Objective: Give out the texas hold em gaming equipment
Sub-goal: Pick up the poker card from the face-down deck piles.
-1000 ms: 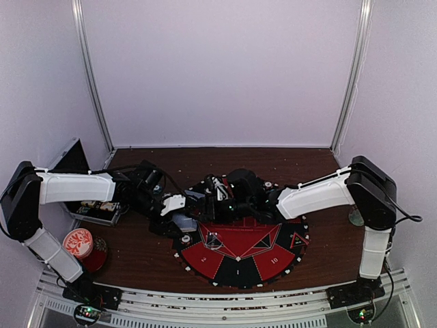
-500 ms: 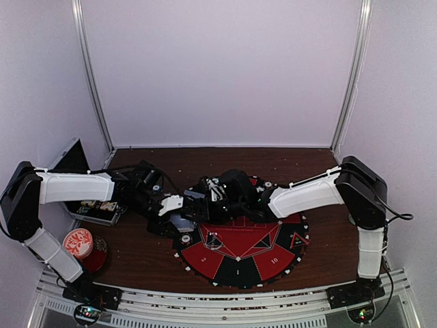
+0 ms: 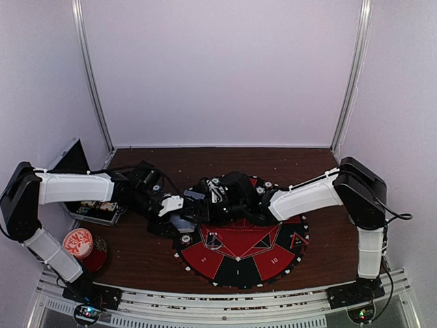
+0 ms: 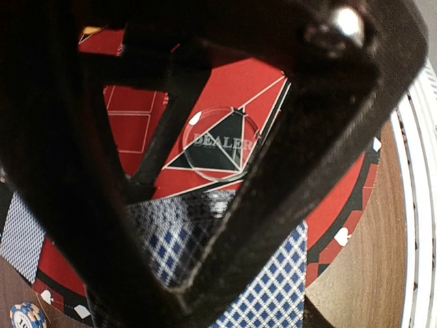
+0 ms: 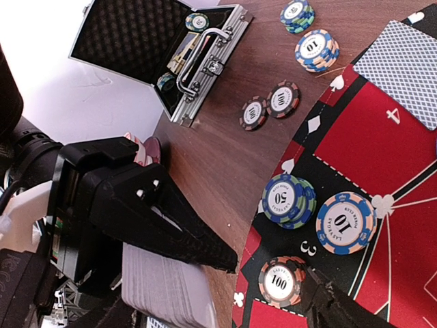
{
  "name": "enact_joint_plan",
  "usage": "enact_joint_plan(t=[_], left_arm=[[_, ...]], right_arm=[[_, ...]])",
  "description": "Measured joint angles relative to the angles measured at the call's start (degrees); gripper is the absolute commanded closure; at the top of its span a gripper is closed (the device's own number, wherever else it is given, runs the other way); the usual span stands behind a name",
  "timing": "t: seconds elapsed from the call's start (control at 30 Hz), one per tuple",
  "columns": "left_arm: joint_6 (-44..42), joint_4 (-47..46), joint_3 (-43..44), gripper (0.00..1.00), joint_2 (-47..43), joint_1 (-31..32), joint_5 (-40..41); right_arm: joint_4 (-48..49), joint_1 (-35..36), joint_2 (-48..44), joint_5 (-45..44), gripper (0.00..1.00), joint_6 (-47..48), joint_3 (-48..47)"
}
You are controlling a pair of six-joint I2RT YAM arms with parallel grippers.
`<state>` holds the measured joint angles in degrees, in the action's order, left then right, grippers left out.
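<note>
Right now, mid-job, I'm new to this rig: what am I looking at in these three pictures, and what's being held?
Two robot arms work over a table. The wide picture looks down from above; the other two come from cameras on each wrist. The left gripper is closed on a deck of cards; the right gripper is open, holding nothing. Below them lies a red-and-black mat carrying poker chips and a clear dealer button, plus an open metal case.
</note>
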<state>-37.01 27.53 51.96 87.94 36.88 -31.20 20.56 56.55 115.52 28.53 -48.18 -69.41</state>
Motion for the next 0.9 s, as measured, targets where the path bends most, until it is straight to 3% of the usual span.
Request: enact_joint_plan(t=[0.57, 0.9], left_arm=[[-0.09, -0.09, 0.00, 0.57, -0.31, 0.61, -1.33], [-0.02, 0.33, -0.02, 0.57, -0.28, 0.63, -0.37]], right_arm=[[11.89, 0.94, 5.09, 5.01, 0.21, -4.17, 1.81], [8.15, 0.96, 4.17, 1.14, 0.38, -3.26, 1.01]])
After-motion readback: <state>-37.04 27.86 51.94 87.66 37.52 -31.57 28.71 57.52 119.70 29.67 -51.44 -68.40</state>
